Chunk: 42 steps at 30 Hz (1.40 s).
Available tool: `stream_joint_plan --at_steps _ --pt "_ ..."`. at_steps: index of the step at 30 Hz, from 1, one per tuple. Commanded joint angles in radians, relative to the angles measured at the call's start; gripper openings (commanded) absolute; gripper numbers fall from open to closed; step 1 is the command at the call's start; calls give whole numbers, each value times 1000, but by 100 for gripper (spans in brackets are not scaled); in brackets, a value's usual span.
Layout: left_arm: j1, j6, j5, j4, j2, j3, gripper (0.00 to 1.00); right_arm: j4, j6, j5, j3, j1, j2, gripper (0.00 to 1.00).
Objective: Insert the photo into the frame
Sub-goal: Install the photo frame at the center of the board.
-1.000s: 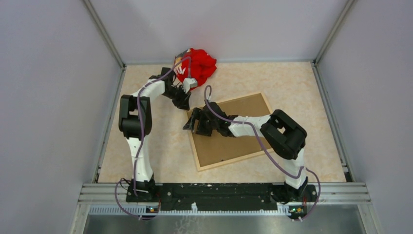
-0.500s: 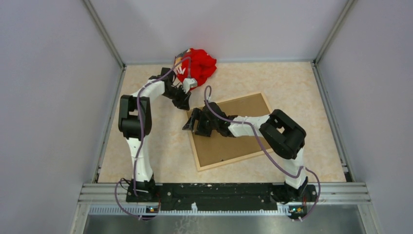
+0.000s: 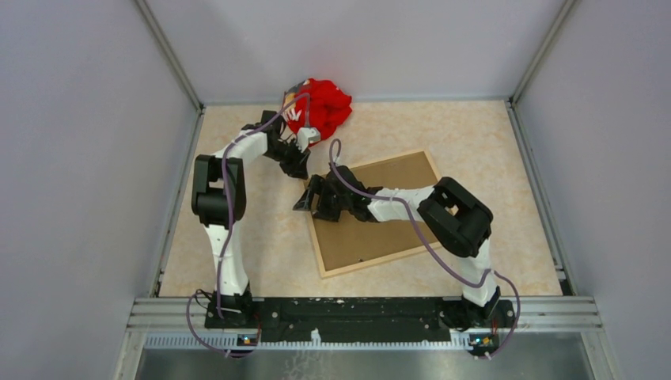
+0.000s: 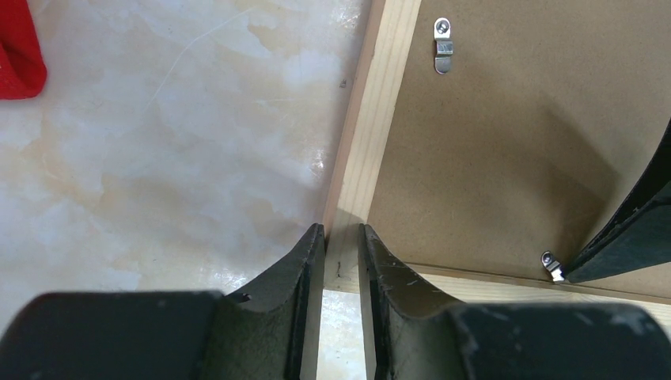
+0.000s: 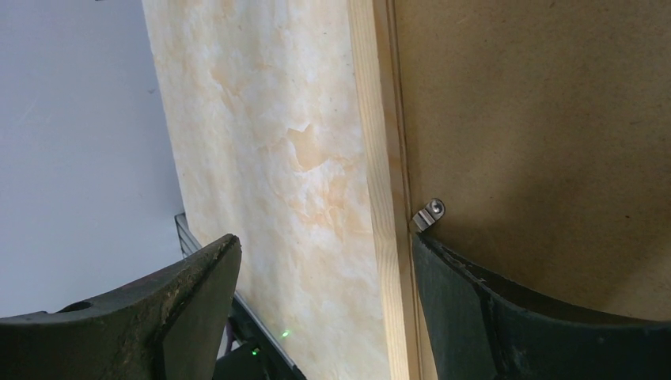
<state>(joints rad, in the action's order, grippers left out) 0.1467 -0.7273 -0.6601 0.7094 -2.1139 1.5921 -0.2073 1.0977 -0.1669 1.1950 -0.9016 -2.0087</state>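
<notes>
Pale wood picture frame (image 3: 380, 262) lying face down on a beige marbled table (image 3: 506, 158), seen from above, turned at a slight angle. A plain brown backing board (image 3: 403, 174) fills its opening. Both robot arms reach toward the frame's far left corner.

The left gripper (image 4: 342, 229) hangs right at that corner. In its wrist view its two dark fingers stand close together with only a narrow slot between them, and the corner of the wooden moulding lines up with that slot. Whether the fingers actually pinch the wood cannot be told.

The right gripper (image 5: 324, 241) is spread wide and holds nothing. It straddles the frame's left side rail: one finger is over the bare table, the other over the backing board, just beside a small metal clip (image 5: 428, 214) at the board's edge. One more such clip shows in the left wrist view.

A crumpled red cloth (image 3: 324, 107) sits at the table's far edge, behind the left arm, apart from the frame
</notes>
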Motion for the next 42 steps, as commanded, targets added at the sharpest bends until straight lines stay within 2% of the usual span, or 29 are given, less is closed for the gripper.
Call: stream_joint_plan --at_steps 1,13,19,24,42 --pt "4 -21 30 8 25 -33 28 -9 0 18 44 -16 -27 80" --pt "4 -37 34 12 41 -50 27 13 -37 33 77 -16 -38 80" --pt "3 -41 45 12 44 -53 27 -9 -31 25 -17 -13 72 81" --pt "2 -43 44 7 52 -58 27 -15 -28 79 -95 -8 160 81" --pt "2 -39 21 20 59 -54 26 -9 -43 65 20 -3 17 81"
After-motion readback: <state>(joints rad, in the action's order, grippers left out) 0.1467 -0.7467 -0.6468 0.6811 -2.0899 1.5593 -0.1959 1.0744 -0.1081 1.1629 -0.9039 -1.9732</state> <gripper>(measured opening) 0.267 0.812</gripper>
